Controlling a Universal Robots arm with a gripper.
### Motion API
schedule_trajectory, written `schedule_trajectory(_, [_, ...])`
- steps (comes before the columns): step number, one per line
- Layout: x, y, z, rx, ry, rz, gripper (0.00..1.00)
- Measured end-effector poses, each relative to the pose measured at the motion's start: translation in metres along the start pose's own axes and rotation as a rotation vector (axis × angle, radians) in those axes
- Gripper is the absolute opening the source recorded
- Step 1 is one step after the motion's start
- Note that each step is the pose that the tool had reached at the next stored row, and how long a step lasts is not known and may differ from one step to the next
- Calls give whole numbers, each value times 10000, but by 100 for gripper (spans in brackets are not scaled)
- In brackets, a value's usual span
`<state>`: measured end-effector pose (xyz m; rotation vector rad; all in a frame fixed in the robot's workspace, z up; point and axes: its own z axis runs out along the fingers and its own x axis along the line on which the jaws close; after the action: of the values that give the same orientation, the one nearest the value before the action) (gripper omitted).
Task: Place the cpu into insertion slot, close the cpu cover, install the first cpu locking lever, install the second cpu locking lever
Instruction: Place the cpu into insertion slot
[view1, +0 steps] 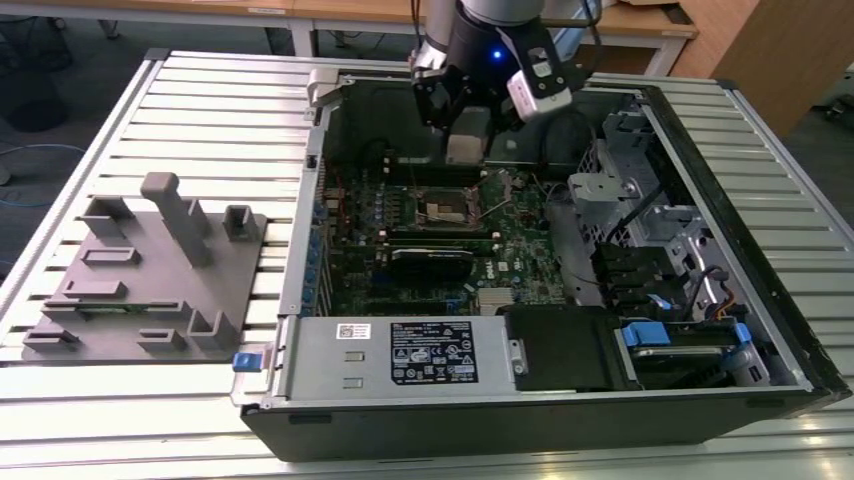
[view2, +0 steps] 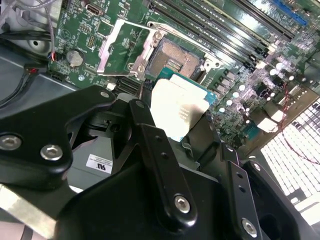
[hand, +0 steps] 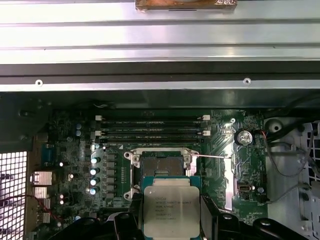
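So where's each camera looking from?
Exterior view: off the arm, looking down into the open computer case; the arm and gripper show.
First wrist view: rides the arm, faces the insertion slot; the gripper holds the cpu.
Second wrist view: rides the arm, slanted at that slot; gripper links show.
Both wrist views share the cpu and slot.
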<state>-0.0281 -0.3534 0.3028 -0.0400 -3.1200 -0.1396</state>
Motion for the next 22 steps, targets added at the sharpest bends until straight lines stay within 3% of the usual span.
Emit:
schedule_trajectory(16, [33,-8,146,1,0,0,54])
schedule_trajectory(22, [36,-9,160,-1,-1,0,54])
